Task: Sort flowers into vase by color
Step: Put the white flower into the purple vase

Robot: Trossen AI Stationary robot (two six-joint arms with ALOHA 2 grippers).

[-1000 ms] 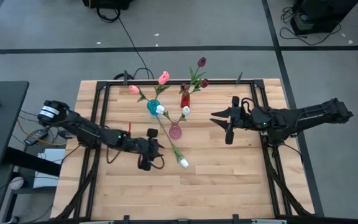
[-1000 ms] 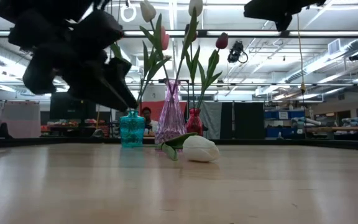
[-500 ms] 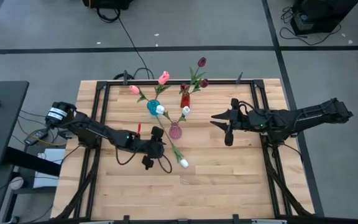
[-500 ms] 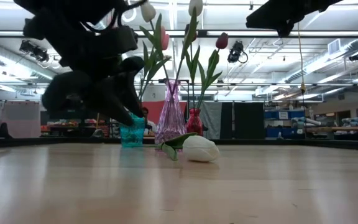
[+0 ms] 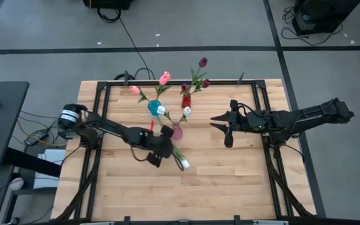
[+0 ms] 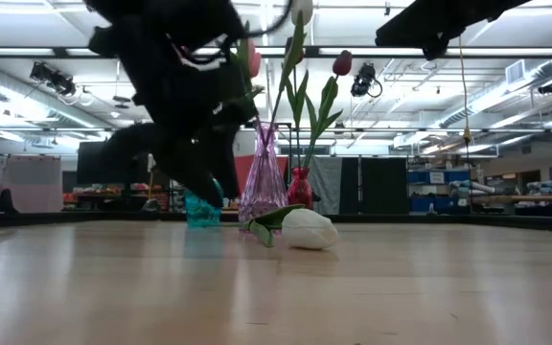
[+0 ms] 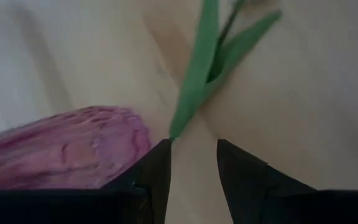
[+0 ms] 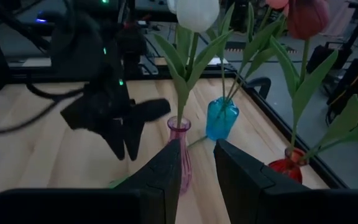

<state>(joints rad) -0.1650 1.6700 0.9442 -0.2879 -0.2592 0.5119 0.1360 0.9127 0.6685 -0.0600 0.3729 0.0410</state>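
One flower lies on the table, its white head (image 5: 184, 164) (image 6: 310, 230) toward the near side and its green stem and leaf (image 7: 204, 68) running back toward the pink vase (image 5: 176, 130) (image 7: 67, 146). My left gripper (image 5: 165, 150) (image 7: 193, 165) stands open just short of that leaf, low over the table beside the pink vase. Nothing is between its fingers. The teal vase (image 5: 154, 107) holds pink tulips, the red vase (image 5: 185, 100) maroon ones, and the pink vase two white ones (image 8: 194, 12). My right gripper (image 5: 216, 119) (image 8: 196, 171) hovers open at the table's right, pointing at the vases.
The three vases stand close together at the far middle of the table, with stems and leaves spreading above them. A black frame (image 5: 105, 100) runs along the table's edges. Bare wood lies toward the near edge and to the right.
My left gripper has moved toward the table's right, from open wood to the lying flower's stem beside the pink vase, and its wrist has rolled as it went. The flower has stayed where it was.
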